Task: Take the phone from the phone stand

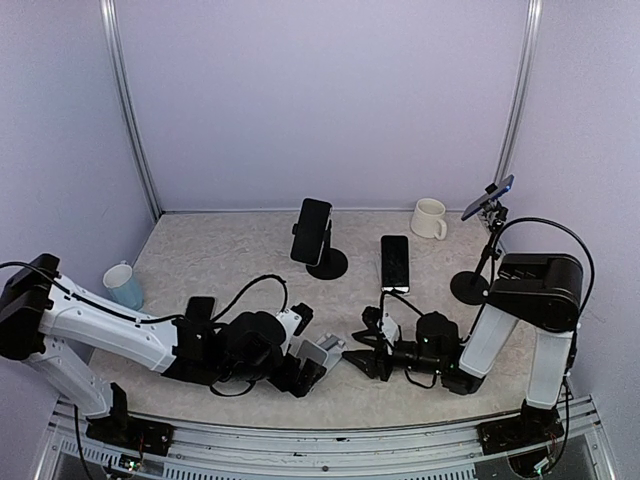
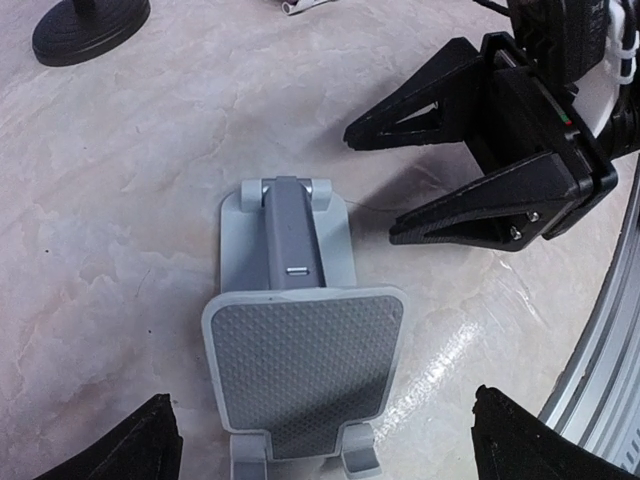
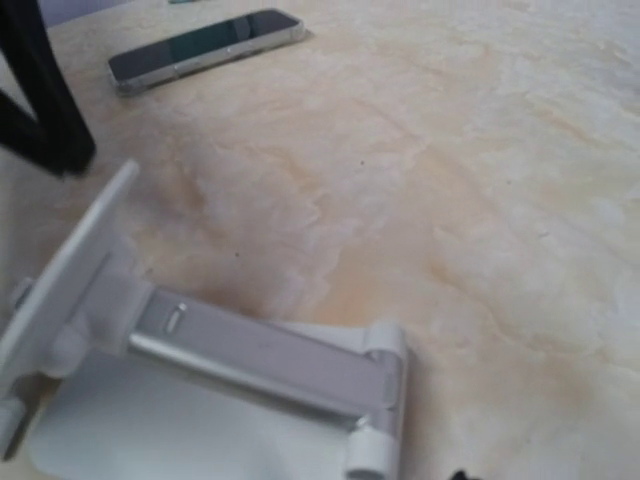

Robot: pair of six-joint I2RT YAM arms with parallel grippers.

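Two hands frame the empty grey stand. Your left hand hangs over it with its fingers spread as wide as they go and nothing in them. Your right hand points at the stand from just beside it, jaws parted over bare bench, holding nothing.

The phone lies flat, dark face up, on the bench beyond your right hand, toward the far wall and well apart from the grey stand. Its long axis runs straight away from the arm bases. Your right arm is the nearer one.

From that layout, I'd judge the phone is off the stand and the task looks done. What remains is backing both hands away without knocking the stand.

A second phone sits upright on a black stand just left of the flat one.

No brand, label or writing is readable on either phone or on the stand.
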